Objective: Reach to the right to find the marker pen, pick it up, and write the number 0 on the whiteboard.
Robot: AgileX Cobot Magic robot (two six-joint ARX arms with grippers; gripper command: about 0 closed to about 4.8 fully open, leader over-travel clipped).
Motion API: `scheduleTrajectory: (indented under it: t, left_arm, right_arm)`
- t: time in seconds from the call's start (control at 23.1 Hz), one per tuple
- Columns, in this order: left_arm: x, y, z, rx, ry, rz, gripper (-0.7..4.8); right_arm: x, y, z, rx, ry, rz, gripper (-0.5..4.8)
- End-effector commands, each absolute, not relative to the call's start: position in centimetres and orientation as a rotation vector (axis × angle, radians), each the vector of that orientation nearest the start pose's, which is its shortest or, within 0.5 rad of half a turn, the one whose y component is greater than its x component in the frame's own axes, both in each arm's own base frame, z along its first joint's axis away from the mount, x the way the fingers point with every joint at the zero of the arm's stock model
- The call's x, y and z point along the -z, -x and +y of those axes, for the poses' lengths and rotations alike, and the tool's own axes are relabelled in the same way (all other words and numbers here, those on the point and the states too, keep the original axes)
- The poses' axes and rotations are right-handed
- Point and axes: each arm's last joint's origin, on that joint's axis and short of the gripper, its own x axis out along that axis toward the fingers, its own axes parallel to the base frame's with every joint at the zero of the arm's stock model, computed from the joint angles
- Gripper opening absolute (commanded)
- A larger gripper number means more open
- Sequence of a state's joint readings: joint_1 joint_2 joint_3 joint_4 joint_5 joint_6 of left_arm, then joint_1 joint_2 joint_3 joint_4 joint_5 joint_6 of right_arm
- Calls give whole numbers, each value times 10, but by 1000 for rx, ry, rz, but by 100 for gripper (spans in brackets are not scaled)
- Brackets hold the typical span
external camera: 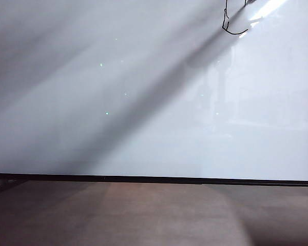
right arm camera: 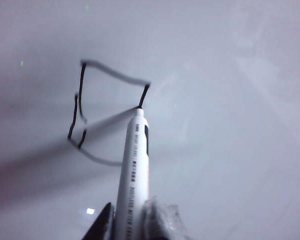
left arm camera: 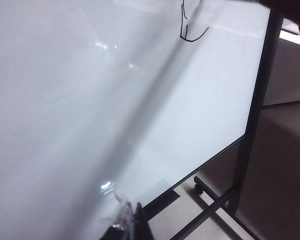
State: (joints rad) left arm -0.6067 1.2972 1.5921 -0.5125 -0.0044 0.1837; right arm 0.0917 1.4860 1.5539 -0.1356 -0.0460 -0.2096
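Right wrist view: right gripper (right arm camera: 129,220) clamped on the marker pen (right arm camera: 133,170), white barrel with printed text, held low on the body near its rear end, tip out ahead of the fingers and touching the whiteboard (right arm camera: 230,125). Tip sits on the near-side stroke of the number 0 (right arm camera: 107,117), a boxy black outline just ahead of the hand, one side not closed yet, so writing looks mid-way. Pen reads as light, rigid, smooth plastic; likely to twist or slip in the jaws if pressed hard, so a grip on the mid-barrel seems steadier than at the tail. Board is glossy and stiff on a wheeled stand, tip should glide easily. Left gripper (left arm camera: 126,220) sits near the board's lower frame, well apart from the drawing; only a dark fingertip and clear wrap show, it is fully shut, nothing seen in it.
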Motion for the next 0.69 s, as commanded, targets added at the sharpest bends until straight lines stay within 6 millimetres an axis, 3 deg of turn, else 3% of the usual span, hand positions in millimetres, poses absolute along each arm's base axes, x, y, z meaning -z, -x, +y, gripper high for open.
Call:
scheduleTrajectory:
  t: [0.04, 0.69]
  left_arm:
    - [-468, -212, -147, 618, -238, 137, -5]
    - [-466, -212, -147, 620, -245, 160, -5]
  right_arm:
    - [-436, -332, 31, -116, 210, 78, -6]
    - [-433, -332, 30, -106, 211, 107, -6]
